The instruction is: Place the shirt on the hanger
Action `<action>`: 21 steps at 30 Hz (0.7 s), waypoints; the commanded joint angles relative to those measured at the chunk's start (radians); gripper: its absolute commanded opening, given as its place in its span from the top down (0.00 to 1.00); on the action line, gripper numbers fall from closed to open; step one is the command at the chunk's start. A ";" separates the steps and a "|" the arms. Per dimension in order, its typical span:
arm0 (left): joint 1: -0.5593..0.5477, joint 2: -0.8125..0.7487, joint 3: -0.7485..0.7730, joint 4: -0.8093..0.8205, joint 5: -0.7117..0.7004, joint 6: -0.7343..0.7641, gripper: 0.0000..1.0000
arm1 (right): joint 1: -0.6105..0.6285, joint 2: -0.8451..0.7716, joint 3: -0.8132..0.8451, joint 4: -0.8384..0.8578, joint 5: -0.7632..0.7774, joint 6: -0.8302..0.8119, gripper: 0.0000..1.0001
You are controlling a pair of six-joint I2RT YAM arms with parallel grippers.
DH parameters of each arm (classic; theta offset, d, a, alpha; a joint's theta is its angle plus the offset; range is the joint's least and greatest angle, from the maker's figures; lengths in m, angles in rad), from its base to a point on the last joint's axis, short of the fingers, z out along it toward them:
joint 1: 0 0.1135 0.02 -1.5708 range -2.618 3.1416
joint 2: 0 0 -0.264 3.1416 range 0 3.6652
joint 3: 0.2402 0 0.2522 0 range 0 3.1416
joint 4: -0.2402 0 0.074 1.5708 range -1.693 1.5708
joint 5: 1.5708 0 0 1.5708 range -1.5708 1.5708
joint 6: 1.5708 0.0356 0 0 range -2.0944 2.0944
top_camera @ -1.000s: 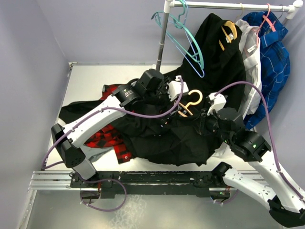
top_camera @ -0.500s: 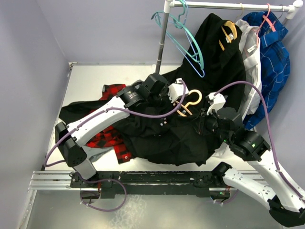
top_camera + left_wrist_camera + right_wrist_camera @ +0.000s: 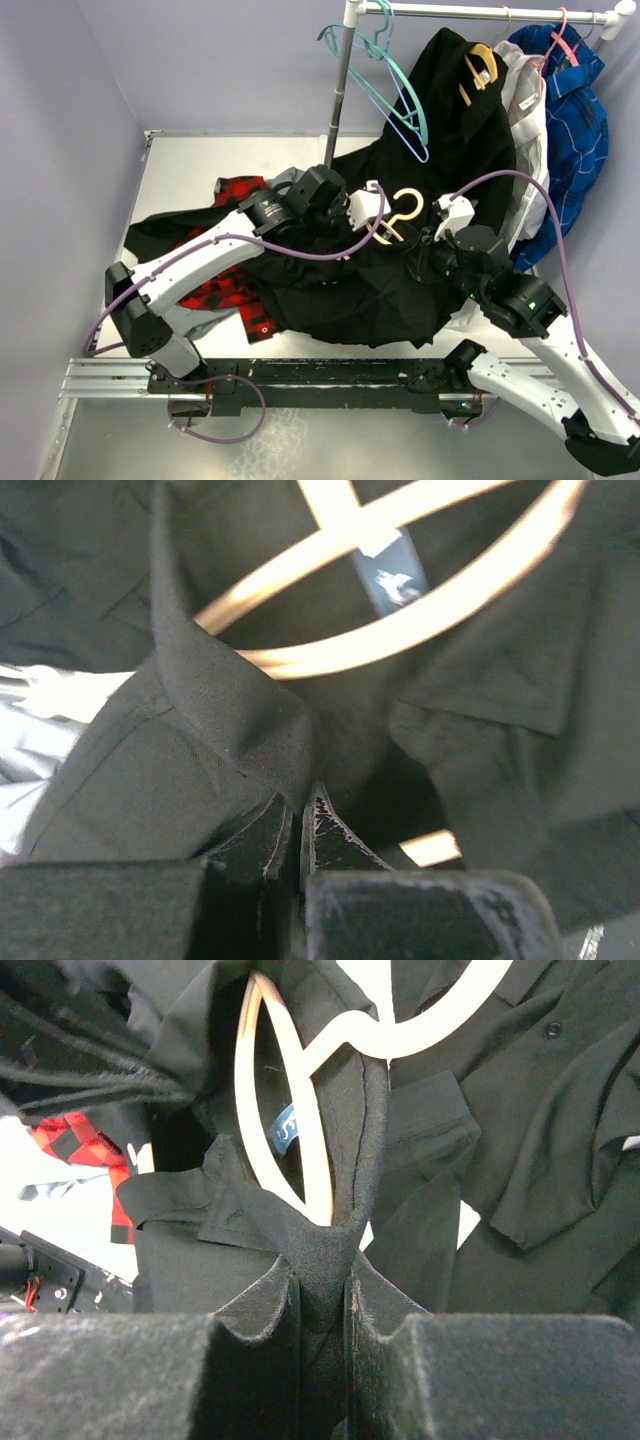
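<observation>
The black shirt [image 3: 350, 290] lies crumpled on the table, over the tan wooden hanger [image 3: 404, 207], whose hook pokes out above the collar. My left gripper [image 3: 362, 218] sits at the collar just left of the hook. In the left wrist view its jaws [image 3: 300, 802] are shut on a fold of collar cloth [image 3: 215, 695], with the hanger [image 3: 330, 663] and the neck label [image 3: 390, 575] just beyond. My right gripper [image 3: 428, 248] is to the right of the hook. In its wrist view it [image 3: 320, 1275] is shut on a bunched strip of shirt [image 3: 330, 1230] beside the hanger's arm [image 3: 243, 1090].
A red-and-black plaid shirt [image 3: 235, 292] lies under the black one at the left. Behind stands a rack pole [image 3: 340, 90] with teal hangers [image 3: 392, 92], a long black garment [image 3: 455, 120] and a blue checked shirt [image 3: 572, 110]. Purple cables loop over both arms.
My left gripper has gone from open to shut on the collar and drawn slightly left. The right arm has not moved.
</observation>
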State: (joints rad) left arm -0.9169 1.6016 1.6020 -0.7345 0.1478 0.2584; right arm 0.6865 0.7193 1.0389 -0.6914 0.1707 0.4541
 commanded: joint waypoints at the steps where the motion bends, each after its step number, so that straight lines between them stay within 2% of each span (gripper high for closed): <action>1: -0.039 -0.074 -0.026 -0.074 0.128 0.029 1.00 | -0.003 -0.023 0.021 0.077 0.127 0.059 1.00; 6: -0.045 -0.093 -0.105 -0.123 0.132 0.056 0.99 | -0.004 -0.065 0.024 0.048 0.231 0.094 1.00; 8: -0.045 -0.096 -0.129 -0.100 0.057 0.059 0.44 | -0.003 -0.080 0.015 0.051 0.235 0.097 1.00; 9: -0.045 -0.102 -0.134 -0.082 0.014 0.061 0.09 | -0.004 -0.081 0.011 0.049 0.238 0.098 1.00; 10: -0.045 -0.111 -0.138 -0.053 -0.031 0.061 0.00 | -0.003 -0.082 0.009 0.043 0.243 0.102 1.00; 14: -0.044 -0.167 -0.104 0.050 -0.159 0.108 0.01 | -0.003 -0.094 0.000 0.007 0.275 0.134 1.00; 18: -0.035 -0.177 -0.004 0.078 -0.279 0.151 0.01 | -0.003 -0.129 0.001 -0.041 0.368 0.187 1.00; 21: -0.030 -0.180 0.046 0.067 -0.313 0.140 0.01 | -0.003 -0.140 0.011 -0.050 0.429 0.201 1.00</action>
State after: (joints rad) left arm -0.9554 1.4807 1.5478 -0.7311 -0.0544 0.3801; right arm 0.6861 0.6025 1.0241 -0.7753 0.4492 0.5880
